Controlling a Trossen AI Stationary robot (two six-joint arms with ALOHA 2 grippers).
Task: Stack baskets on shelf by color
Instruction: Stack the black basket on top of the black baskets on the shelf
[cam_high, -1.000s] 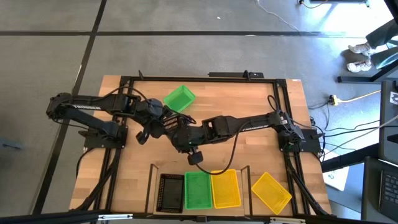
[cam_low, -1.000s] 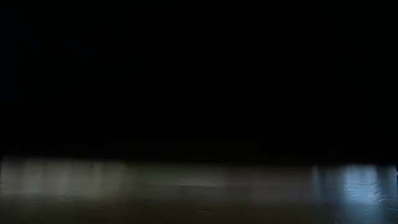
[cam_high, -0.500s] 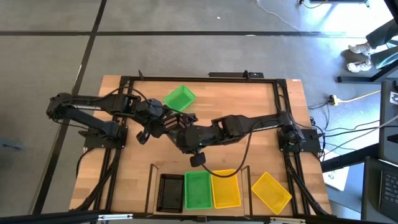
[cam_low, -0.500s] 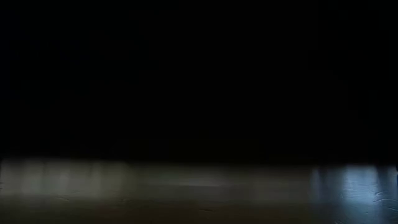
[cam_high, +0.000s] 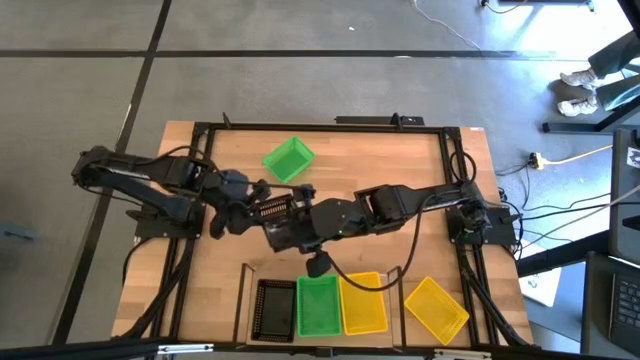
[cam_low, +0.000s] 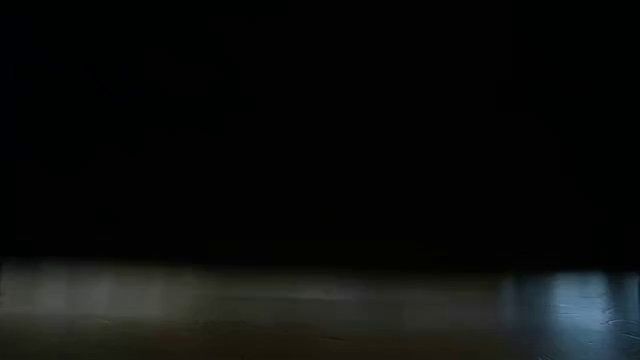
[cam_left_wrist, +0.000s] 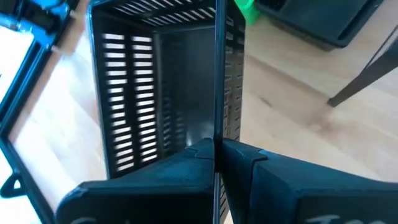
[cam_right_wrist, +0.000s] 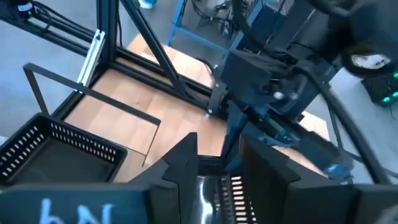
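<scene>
A black basket (cam_high: 278, 208) is held above the table's middle between both grippers. My left gripper (cam_high: 256, 206) is shut on its left end, and my right gripper (cam_high: 294, 222) is part open on its right side. The shelf (cam_high: 245, 290) stands at the near edge. It carries a black basket (cam_high: 275, 310), a green basket (cam_high: 318, 305) and a yellow basket (cam_high: 362, 302) side by side. A second yellow basket (cam_high: 435, 308) lies on the table right of the shelf. Another green basket (cam_high: 288, 158) lies near the far edge. The low view is dark. My left gripper pinches one perforated wall (cam_left_wrist: 219, 93) of the held black basket at its rim, with one finger (cam_left_wrist: 198, 154) inside the basket and the other outside. The basket is lifted clear of the table. My right gripper (cam_right_wrist: 221, 165) has a slotted wall (cam_right_wrist: 231, 186) of the same basket between its two fingers, opposite my left gripper. The fingers and the lower picture edge hide the place of contact.
Black frame rails (cam_high: 330, 127) run along the table's edges. The shelf's thin black posts (cam_right_wrist: 93, 93) rise beside its black basket (cam_right_wrist: 56, 152). A cable (cam_high: 345, 280) loops from the right arm over the shelf. Bare wood lies to the table's far right.
Both grippers have carried the black basket a short way toward the table's near edge. The right arm has drawn back toward the table's right. The baskets on the shelf and on the table have stayed put.
</scene>
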